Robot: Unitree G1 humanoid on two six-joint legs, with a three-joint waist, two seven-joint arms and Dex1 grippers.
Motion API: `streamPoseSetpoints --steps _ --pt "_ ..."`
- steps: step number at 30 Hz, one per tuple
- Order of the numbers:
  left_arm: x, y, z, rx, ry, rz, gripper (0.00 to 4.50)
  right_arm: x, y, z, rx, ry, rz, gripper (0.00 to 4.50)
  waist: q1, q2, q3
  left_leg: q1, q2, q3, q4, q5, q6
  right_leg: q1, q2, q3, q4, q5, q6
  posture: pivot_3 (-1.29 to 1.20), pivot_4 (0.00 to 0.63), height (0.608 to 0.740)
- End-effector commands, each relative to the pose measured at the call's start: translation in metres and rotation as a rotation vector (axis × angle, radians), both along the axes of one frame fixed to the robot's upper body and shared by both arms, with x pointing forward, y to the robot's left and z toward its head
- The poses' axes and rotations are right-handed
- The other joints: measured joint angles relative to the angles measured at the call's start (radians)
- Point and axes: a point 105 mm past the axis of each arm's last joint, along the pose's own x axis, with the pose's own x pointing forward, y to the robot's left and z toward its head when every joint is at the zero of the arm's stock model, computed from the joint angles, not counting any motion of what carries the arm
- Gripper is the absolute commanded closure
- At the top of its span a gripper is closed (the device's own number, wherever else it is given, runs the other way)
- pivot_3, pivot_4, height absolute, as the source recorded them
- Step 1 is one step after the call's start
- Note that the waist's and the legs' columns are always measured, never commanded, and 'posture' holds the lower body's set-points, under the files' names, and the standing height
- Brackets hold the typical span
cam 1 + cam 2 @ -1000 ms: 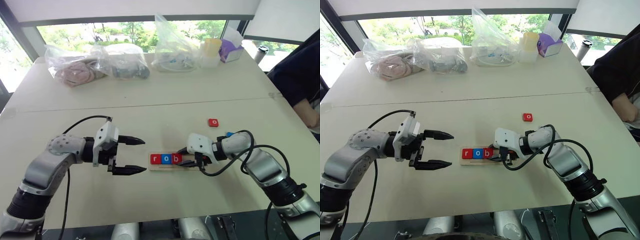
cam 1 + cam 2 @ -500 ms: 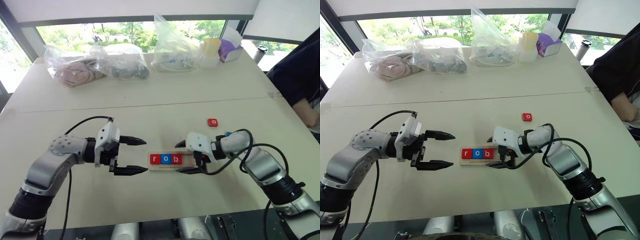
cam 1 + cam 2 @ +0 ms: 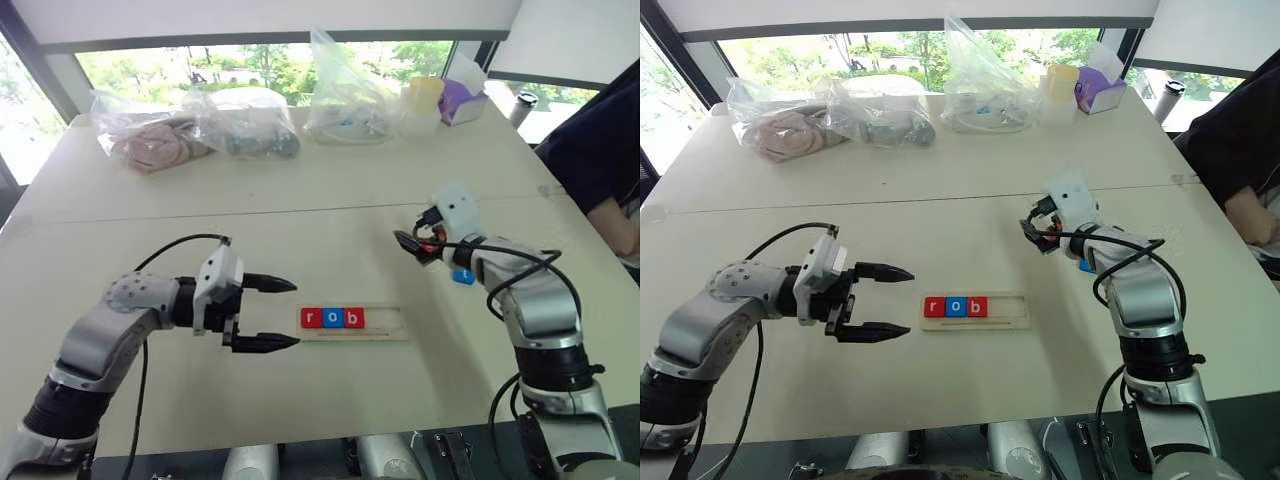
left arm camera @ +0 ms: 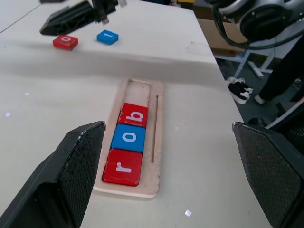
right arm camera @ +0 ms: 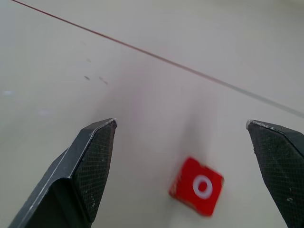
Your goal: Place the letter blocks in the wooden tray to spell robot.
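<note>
The right gripper, fingers spread wide, is hovering over the small red square "o" tile; centring it between the fingers before pinching seems wise.

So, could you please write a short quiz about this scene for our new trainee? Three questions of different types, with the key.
1. Fill in: the wooden tray holds the letters ___.
2. True or false: the right gripper is shut on the red o block.
3. Which loose block lies beside the red o? A) blue t block B) red b C) blue r

Key: 1. r, o, b. 2. False: open, empty. 3. A.
</note>
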Motion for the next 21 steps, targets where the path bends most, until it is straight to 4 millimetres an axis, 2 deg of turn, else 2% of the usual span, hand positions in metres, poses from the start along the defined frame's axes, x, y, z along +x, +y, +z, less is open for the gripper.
streamPoseSetpoints --steps 1,8,15,18,21 --pt "0.001 -0.003 0.005 0.001 -0.035 -0.021 0.00 0.001 -0.008 0.009 0.039 -0.053 -0.107 0.07 -0.002 0.000 0.000 0.000 0.000 0.000 0.000 0.000 0.000 0.000 0.000 0.000 0.000 0.000 0.000 0.00 0.150 0.740" --pt "0.003 -0.002 0.004 0.003 -0.038 -0.014 0.00 0.004 -0.015 -0.009 0.115 -0.007 -0.206 0.07 -0.001 0.000 0.000 0.000 0.000 0.001 0.000 0.000 0.000 -0.001 0.000 0.001 0.001 0.000 0.000 0.00 0.150 0.740" --pt "0.004 -0.002 0.004 0.000 -0.047 0.002 0.00 0.007 -0.010 -0.023 0.232 0.067 -0.233 0.07 -0.001 0.000 0.000 0.000 0.000 0.001 0.000 0.000 0.000 -0.001 0.000 0.001 0.001 0.000 0.000 0.00 0.150 0.740" --pt "0.005 -0.003 0.004 0.000 -0.051 0.006 0.00 0.009 -0.010 -0.022 0.237 0.061 -0.232 1.35 -0.003 0.000 0.000 0.000 0.000 0.001 0.000 0.000 0.000 -0.001 0.000 0.001 0.001 0.000 0.000 0.00 0.150 0.740" --pt "0.006 -0.004 0.005 -0.003 -0.054 0.010 0.00 0.009 -0.009 -0.019 0.242 0.049 -0.229 2.94 -0.002 0.000 0.000 0.000 0.000 0.001 -0.001 0.000 0.000 -0.001 0.000 0.001 0.001 0.000 0.000 0.00 0.150 0.740"
